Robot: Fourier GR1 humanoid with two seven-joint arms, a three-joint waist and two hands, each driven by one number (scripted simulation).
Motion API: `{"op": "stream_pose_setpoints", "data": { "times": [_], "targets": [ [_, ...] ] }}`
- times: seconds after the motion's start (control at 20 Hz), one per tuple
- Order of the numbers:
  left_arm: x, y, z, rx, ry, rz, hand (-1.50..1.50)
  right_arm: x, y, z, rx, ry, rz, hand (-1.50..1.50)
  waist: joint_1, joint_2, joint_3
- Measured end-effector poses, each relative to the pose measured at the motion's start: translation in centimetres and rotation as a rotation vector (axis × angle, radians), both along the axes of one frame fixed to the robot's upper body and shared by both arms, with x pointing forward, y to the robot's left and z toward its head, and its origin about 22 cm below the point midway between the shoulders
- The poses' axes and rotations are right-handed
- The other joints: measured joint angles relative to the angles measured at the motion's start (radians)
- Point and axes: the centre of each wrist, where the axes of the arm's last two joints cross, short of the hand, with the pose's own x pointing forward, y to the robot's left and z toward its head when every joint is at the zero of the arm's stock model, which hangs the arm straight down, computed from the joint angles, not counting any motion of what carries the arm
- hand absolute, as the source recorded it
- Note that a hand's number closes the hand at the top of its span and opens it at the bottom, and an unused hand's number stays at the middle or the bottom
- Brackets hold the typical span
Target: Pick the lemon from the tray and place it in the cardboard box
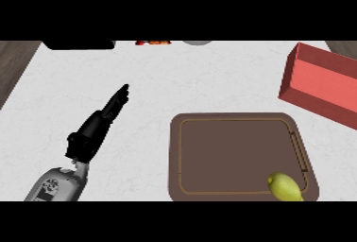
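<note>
Oval yellow lemon [286, 186] lies in the brown rounded tray's [237, 156] near-right corner; left robot hand [97, 125] straight-fingered, empty, over the marbled surface [209, 75].

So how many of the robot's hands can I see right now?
1. Only the left hand shows, at the view's left, fingers straight and pointing up the white counter, away from the brown tray. The right hand is out of view.

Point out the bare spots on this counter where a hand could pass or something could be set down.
Bare counter lies between the left hand and the brown tray, and ahead of the tray toward the red box. The tray is bare except the lemon in its near right corner.
</note>
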Motion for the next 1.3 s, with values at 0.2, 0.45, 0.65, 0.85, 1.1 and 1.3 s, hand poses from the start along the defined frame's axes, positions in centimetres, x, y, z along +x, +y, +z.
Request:
{"op": "stream_pose_setpoints", "data": {
  "times": [0.2,0.45,0.65,0.85,1.1,1.3],
  "targets": [
    [-0.1,0.2,-0.6,0.000,-0.003,0.001,0.00,1.1,1.6,-0.6,-0.011,0.016,0.001,-1.50,0.002,0.000,0.000],
    [-0.2,0.2,0.1,0.002,0.001,-0.010,0.00,2.8,3.7,-1.5,-0.040,0.057,-0.008,-1.50,0.005,0.000,0.000],
    [0.4,0.3,0.1,0.003,-0.001,-0.007,0.00,3.6,4.4,-2.8,-0.053,0.079,-0.010,-1.50,0.004,0.001,0.001],
    [0.2,-0.1,-0.2,0.002,0.000,-0.007,0.00,4.4,4.9,-3.7,-0.041,0.061,-0.018,-1.50,0.004,0.000,0.001],
    [0.1,-0.5,-0.2,0.003,-0.001,-0.004,0.00,4.7,5.4,-4.3,-0.051,0.047,-0.022,-1.50,0.003,0.000,0.001],
    [0.4,-0.7,0.0,0.002,-0.002,0.000,0.00,5.2,6.0,-4.6,-0.073,0.054,-0.017,-1.50,0.003,0.000,0.001]
  ]
}}
